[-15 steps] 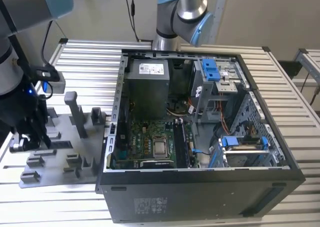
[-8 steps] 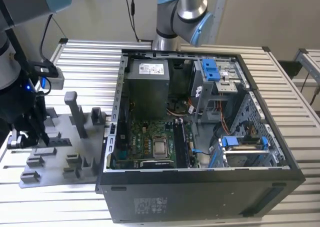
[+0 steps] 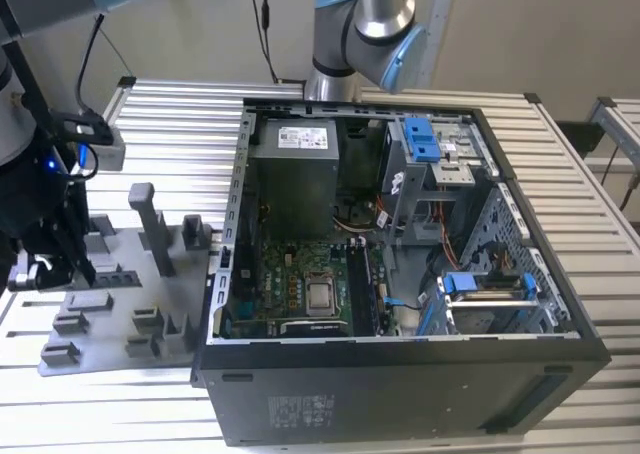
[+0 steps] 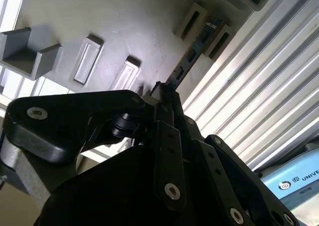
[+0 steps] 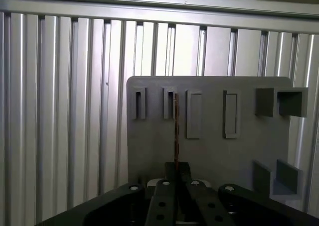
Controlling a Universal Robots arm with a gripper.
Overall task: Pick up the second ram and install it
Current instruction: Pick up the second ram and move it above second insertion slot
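The gripper (image 5: 177,172) pinches shut on the second ram (image 5: 176,131), standing thin-side-up in a slot (image 5: 168,104) near the grey plate (image 5: 209,156) edge (easy to grab b/c it's propped up).

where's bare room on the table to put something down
The table is bare beyond the grey holder plate and along the exterior view's right of the computer case. Crowded: the plate, studded with blocks, where the gripper is shut on the second ram, and the case's inside.
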